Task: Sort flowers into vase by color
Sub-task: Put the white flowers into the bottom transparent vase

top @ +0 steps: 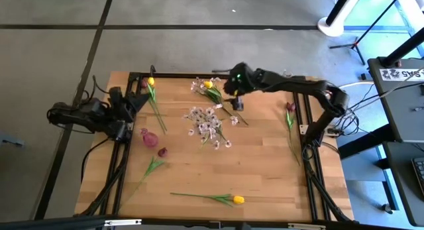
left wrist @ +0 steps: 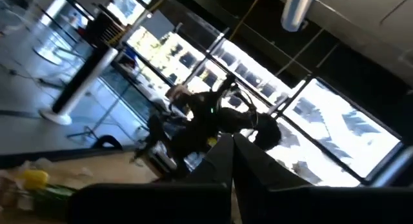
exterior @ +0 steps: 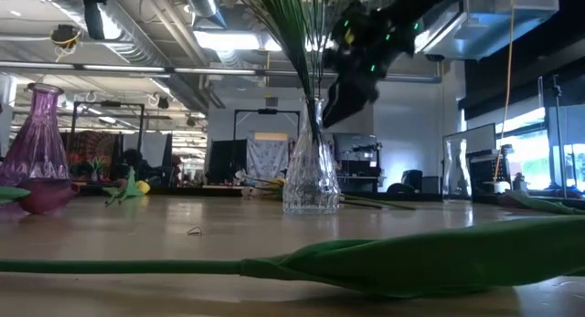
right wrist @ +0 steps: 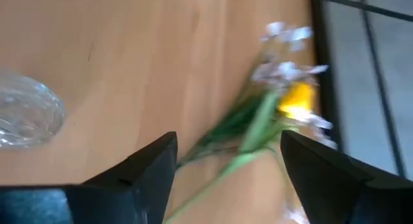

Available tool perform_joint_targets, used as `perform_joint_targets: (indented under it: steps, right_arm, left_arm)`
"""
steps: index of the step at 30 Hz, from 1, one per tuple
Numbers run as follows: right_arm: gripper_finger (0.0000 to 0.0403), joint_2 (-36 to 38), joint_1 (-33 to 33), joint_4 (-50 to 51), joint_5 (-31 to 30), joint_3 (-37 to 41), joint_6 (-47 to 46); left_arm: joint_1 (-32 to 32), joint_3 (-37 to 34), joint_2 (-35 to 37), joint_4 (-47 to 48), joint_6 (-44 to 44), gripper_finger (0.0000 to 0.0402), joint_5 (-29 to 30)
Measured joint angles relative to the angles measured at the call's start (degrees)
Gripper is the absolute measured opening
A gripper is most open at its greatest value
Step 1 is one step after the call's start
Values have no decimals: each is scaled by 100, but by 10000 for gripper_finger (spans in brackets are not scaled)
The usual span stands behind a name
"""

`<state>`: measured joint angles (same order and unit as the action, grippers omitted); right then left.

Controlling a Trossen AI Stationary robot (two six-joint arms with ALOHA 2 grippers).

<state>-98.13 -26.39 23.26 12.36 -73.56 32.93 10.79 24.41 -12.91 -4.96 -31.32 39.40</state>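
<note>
Since the right tool (right wrist: 226,162) hangs released over a yellow tulip (right wrist: 298,98) near the bench's (top: 265,170) far edge, expect a light, floppy flower; pinch its green stem (right wrist: 258,127), not the bloom; the left tool (top: 141,101) waits clenched at the left edge.

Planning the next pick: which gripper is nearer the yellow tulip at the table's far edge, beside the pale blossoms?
Right. The right gripper hovers open beside that yellow tulip; the left gripper waits at the table's left edge.

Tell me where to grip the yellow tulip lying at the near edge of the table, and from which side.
Grip the yellow tulip mid-stem, coming straight down from above. It lies flat and apart from the other flowers, its thin green stem running along the table edge with the yellow head at the right end. Set the fingers across the stem, probably just past the leaves, so the soft head isn't crushed.
</note>
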Motion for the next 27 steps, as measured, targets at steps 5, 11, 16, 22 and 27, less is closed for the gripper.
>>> perform_joint_targets:
  steps: [5, 11, 16, 22, 27]
  right_arm:
    - [232, -709, 178, -571, 78, 17, -25]
    - [186, -1224, 378, -716, -129, 13, -250]
    - [158, -1577, 435, -544, -929, 17, -304]
    - [124, -1644, 422, 280, -1036, -2, -877]
    - [49, -1603, 426, 1405, -801, -20, -1128]
  left_arm:
    - [0, 309, -142, 270, 193, 0, 393]
    - [0, 320, -175, 288, 28, 0, 517]
    - [0, 320, -175, 233, -146, 0, 598]
    - [0, 320, -172, 192, -161, 0, 599]
    - [0, 320, -253, 194, -207, 0, 613]
